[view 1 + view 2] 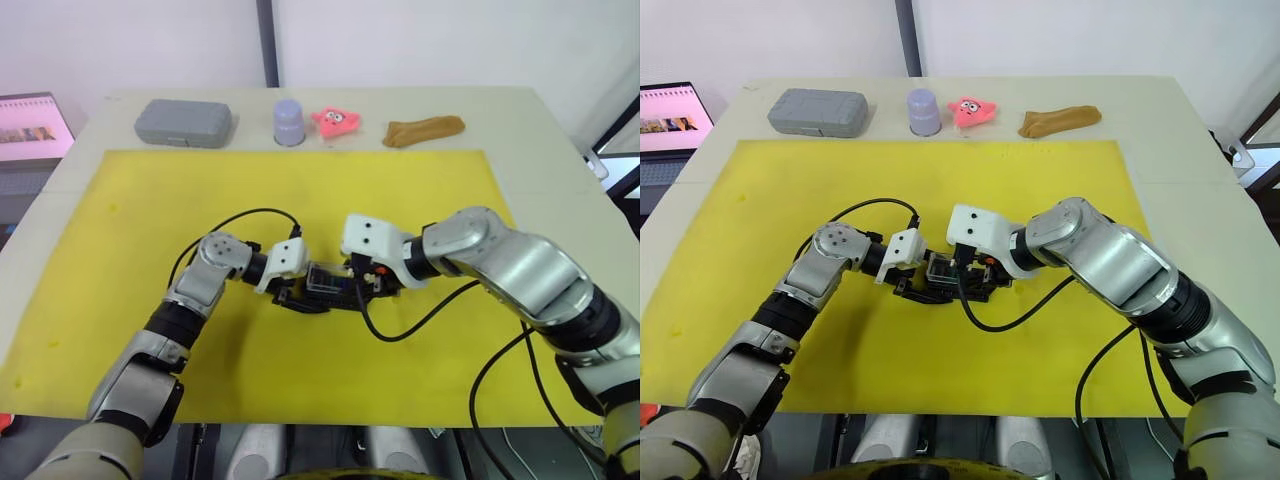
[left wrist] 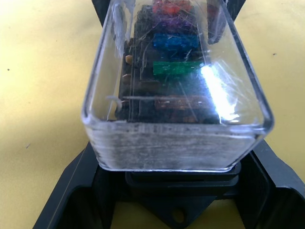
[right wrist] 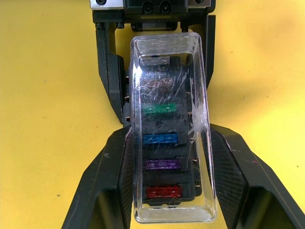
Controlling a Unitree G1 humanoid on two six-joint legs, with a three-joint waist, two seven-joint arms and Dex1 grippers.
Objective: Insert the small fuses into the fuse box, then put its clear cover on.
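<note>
Yellow mat (image 1: 420, 200) — left hand clamps fuse box, right hand clamps clear cover (image 3: 170, 129)

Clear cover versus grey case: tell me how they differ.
The clear cover is transparent, with coloured fuses visible through it; the grey case is opaque. The clear cover sits mid-mat on the fuse box with the left gripper and right gripper on either side; the grey case lies alone off the yellow mat, at the table's far edge. The case looks larger. Both are rounded rectangles.
</note>
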